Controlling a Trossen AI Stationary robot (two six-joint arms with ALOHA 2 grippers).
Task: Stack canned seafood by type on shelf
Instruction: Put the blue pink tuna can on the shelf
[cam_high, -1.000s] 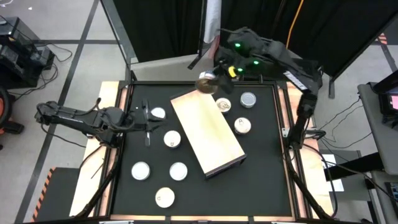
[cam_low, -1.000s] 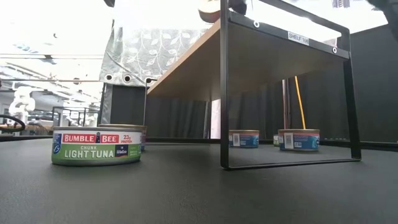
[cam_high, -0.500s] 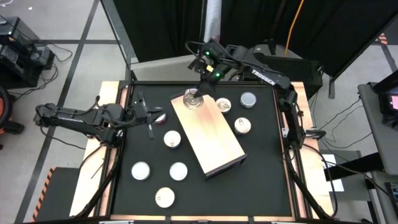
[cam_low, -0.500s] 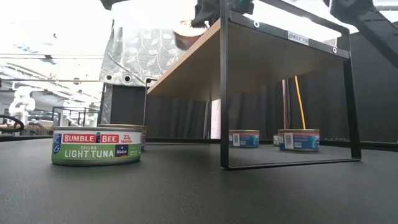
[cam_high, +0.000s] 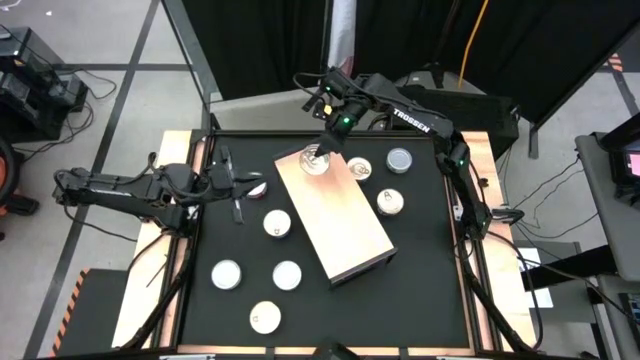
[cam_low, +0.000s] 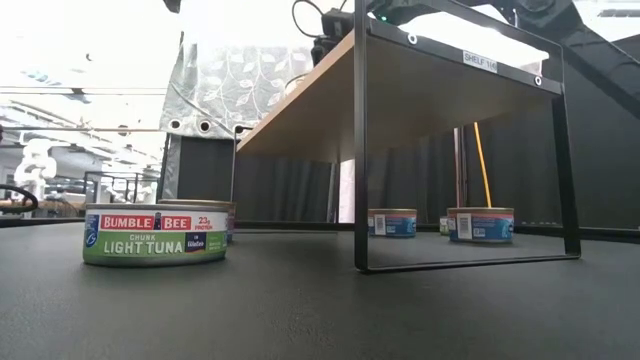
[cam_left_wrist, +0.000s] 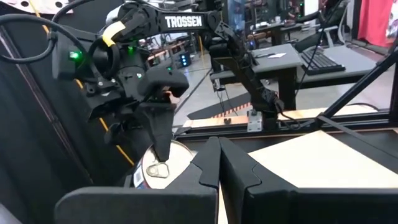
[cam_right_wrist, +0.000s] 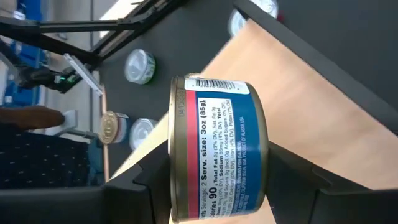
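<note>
Overhead, the shelf (cam_high: 332, 214) shows as a long pale-wood board lying slantwise on the black matte table (cam_high: 425, 290), and the right gripper (cam_high: 318, 157) is clamped on a round tin (cam_high: 314, 161) with a silvery pull-tab top, held at the board's far right corner. Three more flat tins (cam_high: 390, 202) lie on the table to the right of the board and five (cam_high: 277, 223) to its left, all lid-up and apart from one another. The left gripper (cam_high: 238, 186) sits low at the table's left edge, its fingers pressed together on nothing, just beside one of those five tins. From table height, the shelf (cam_low: 400, 85) is a smooth wood slab on a thin black metal frame, with a green-labelled light tuna tin (cam_low: 155, 234) near on the left and blue-labelled tins (cam_low: 484, 224) far beneath the board. Through the left wrist camera, the right gripper (cam_left_wrist: 160, 138) bears a glossy black casing and points down onto the held tin (cam_left_wrist: 163, 172), partly hidden by the left arm's own dark fingers (cam_left_wrist: 230, 168). Right wrist camera: the held tin (cam_right_wrist: 216, 149) fills the middle, a blue and red paper label round its ribbed metal side, over the wood board (cam_right_wrist: 298, 106).
</note>
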